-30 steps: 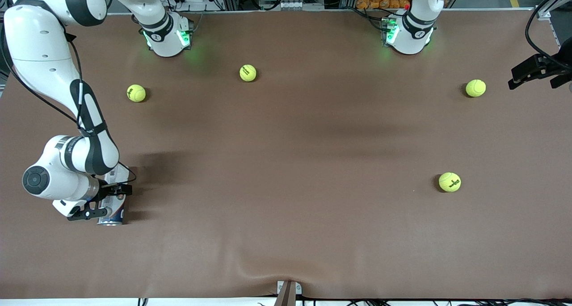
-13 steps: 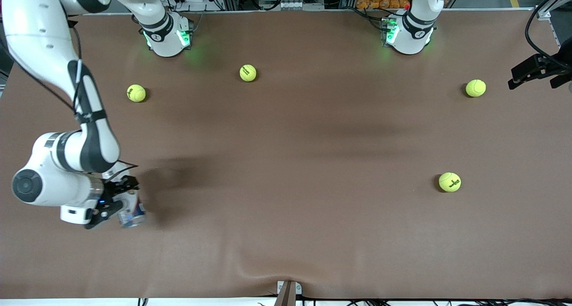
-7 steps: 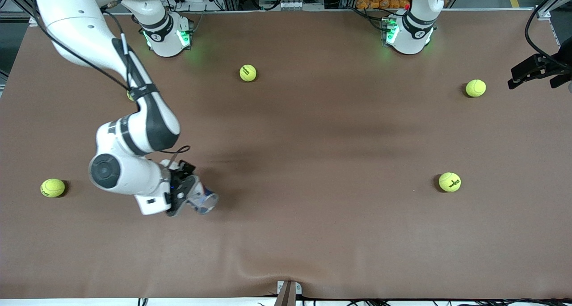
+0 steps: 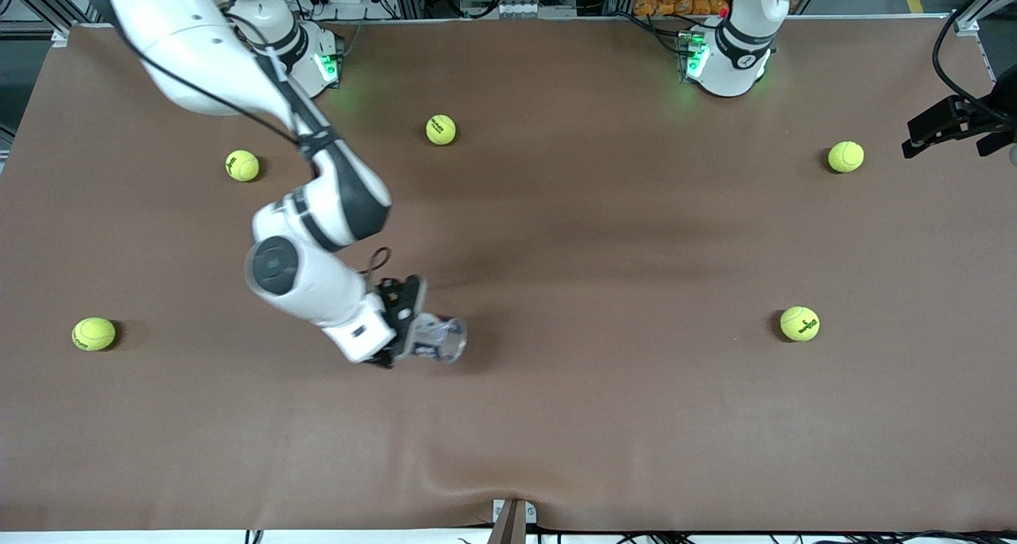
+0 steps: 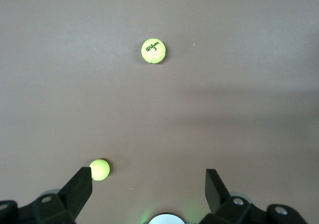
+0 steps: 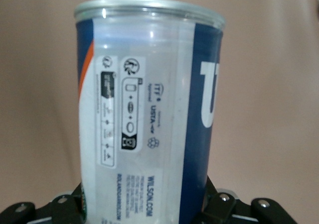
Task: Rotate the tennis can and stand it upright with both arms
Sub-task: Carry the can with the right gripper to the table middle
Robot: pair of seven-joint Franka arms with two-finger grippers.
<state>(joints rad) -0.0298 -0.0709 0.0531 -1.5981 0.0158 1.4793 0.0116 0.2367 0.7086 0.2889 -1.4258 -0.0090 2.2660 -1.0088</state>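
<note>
My right gripper (image 4: 404, 331) is shut on the tennis can (image 4: 437, 341), a clear tube with a white, dark blue and red label. It holds the can tilted in the air over the table's middle part, toward the right arm's end. The silver rim points away from the gripper. In the right wrist view the can (image 6: 144, 109) fills the picture, with black fingers (image 6: 215, 200) on both sides of its lower end. My left gripper (image 5: 148, 176) is open and empty, high above the table near its own base, at the right edge of the front view.
Several yellow-green tennis balls lie about: one (image 4: 441, 129) and another (image 4: 242, 165) near the right arm's base, one (image 4: 94, 333) at the right arm's end, two (image 4: 846, 156) (image 4: 799, 323) toward the left arm's end. My black left gripper juts in at that end.
My right arm has lifted the can off the table at the right arm's end and carried it toward the middle. A ball that the arm hid now shows. The left arm has not moved.
</note>
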